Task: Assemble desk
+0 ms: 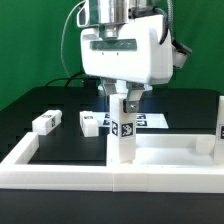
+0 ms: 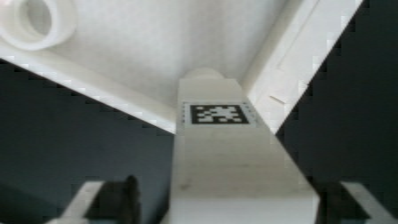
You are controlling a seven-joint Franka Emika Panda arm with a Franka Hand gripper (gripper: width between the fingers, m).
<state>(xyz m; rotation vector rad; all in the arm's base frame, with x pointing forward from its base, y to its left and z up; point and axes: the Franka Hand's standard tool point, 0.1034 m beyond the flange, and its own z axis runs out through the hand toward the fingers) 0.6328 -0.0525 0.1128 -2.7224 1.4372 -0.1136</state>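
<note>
My gripper is opening around an upright white desk leg, its tag facing the camera. The leg's lower end is at the near left corner of the white tabletop panel, which lies flat against the white rim; I cannot tell whether they touch. In the wrist view the leg runs between my gripper's dark fingers toward the panel, which has a round hollow. Another leg stands upright at the panel's far right.
Two loose legs lie on the black table at the exterior view's left. The marker board lies behind my gripper. The long white rim runs along the front and up the left side.
</note>
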